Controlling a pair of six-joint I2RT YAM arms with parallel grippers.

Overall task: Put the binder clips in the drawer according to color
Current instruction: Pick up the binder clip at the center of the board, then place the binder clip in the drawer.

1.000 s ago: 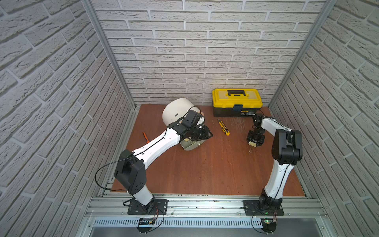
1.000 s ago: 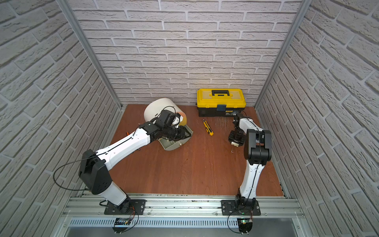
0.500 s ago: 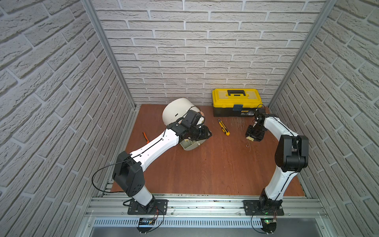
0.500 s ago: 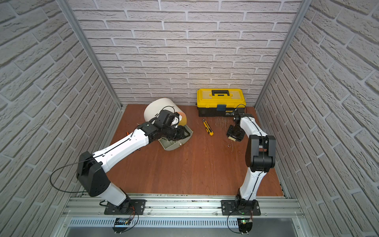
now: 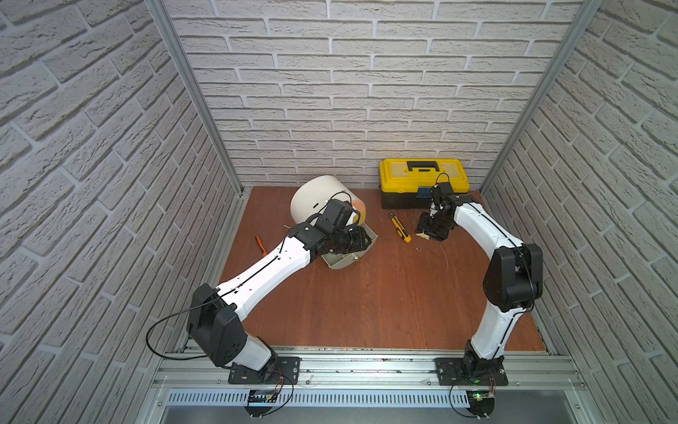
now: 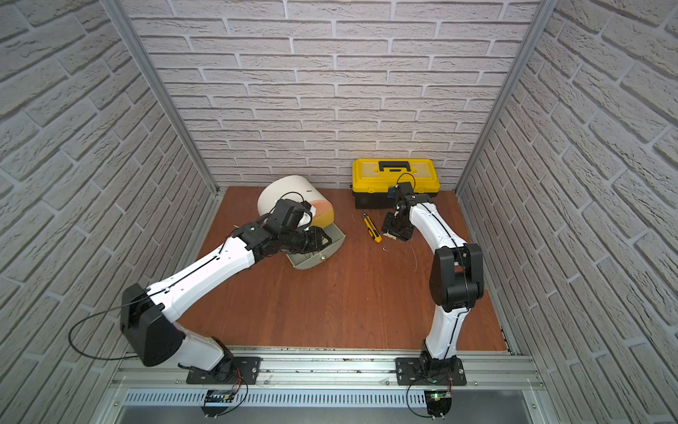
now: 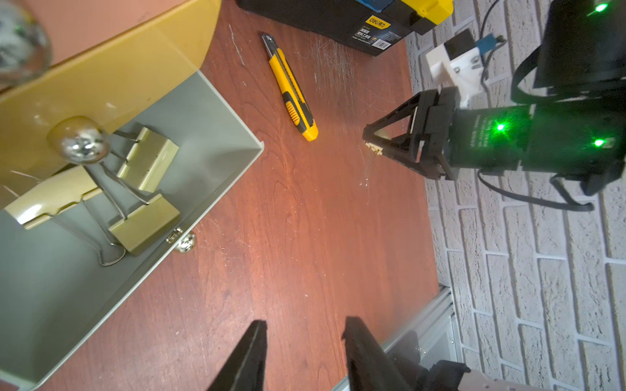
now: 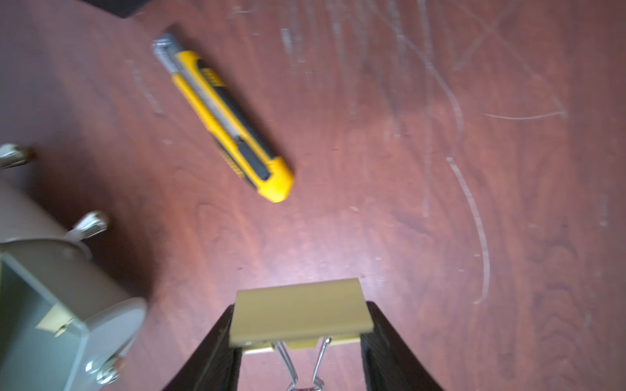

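The bench (image 5: 385,293) is reddish wood-grain board, scuffed with pale curved scratches. On it, the drawer cabinet (image 5: 315,198) is a smooth white round-topped shell with peach and yellow drawer fronts. Its grey drawer (image 7: 189,135) stands pulled out, a thin-walled box with a shiny rounded knob on its front. Inside lie three pale yellow clips (image 7: 145,220), flat folded bodies with thin silver wire handles, overlapping one another near the yellow front.

The right claw (image 8: 299,325) is closed on a fourth pale yellow clip (image 8: 299,311), its black fingers pressing the two ends of the clip's body; the wire handles point back between the fingers. It hangs low over the bench, just right of the knife (image 8: 223,125) and in front of the toolbox (image 5: 423,180), apart from the drawer.

The left claw (image 7: 305,352) stands partly open and holds nothing, its two black tapered fingers apart above bare bench just beside the grey drawer.

The knife is a slim yellow-and-black plastic body with a grey metal tip, lying flat. The toolbox is a yellow-lidded black case with a black handle, against the brick-pattern back wall.
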